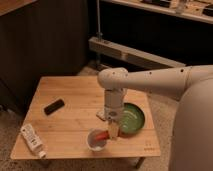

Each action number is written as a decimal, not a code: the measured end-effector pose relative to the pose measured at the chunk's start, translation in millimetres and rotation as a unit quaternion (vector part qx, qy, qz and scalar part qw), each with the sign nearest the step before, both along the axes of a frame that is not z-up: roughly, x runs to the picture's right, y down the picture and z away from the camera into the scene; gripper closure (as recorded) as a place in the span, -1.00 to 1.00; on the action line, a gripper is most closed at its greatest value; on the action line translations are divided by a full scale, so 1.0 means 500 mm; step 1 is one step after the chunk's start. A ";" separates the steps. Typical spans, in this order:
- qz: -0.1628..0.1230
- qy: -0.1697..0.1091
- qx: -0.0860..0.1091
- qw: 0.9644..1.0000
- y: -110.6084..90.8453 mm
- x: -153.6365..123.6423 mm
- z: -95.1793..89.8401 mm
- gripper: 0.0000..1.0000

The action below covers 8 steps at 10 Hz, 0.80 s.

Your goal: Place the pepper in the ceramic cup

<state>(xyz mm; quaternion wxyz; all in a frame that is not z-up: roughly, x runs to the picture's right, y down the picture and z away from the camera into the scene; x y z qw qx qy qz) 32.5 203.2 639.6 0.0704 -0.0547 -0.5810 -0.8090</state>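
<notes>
A: Where do we stand?
B: We see the hand (pixel 113 131) clenched on the pepper (pixel 103 134), over the ceramic cup (pixel 93 143) rim. Let go off-centre, it could strike the rim and tumble onto the tabletop (pixel 75 110).

Low table (pixel 75 120) of pale wooden planks, standing on a speckled floor (pixel 11 131). Behind it is a dark panelled wall (pixel 50 40). To the right, a pale metal rail (pixel 135 55) runs obliquely, with a thin upright pole (pixel 98 20) rising from its left end and a shelf (pixel 160 11) above. Light is warm and dim. The gripper (pixel 113 131) hangs over the table's near right part.
</notes>
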 end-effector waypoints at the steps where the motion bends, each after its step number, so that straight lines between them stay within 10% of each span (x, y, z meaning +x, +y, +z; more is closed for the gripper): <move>1: -0.002 0.000 -0.001 1.000 0.001 -0.002 0.001 1.00; 6: -0.013 -0.001 -0.005 1.000 0.005 -0.015 0.010 1.00; 8: -0.016 0.005 -0.008 1.000 0.007 -0.021 0.015 0.66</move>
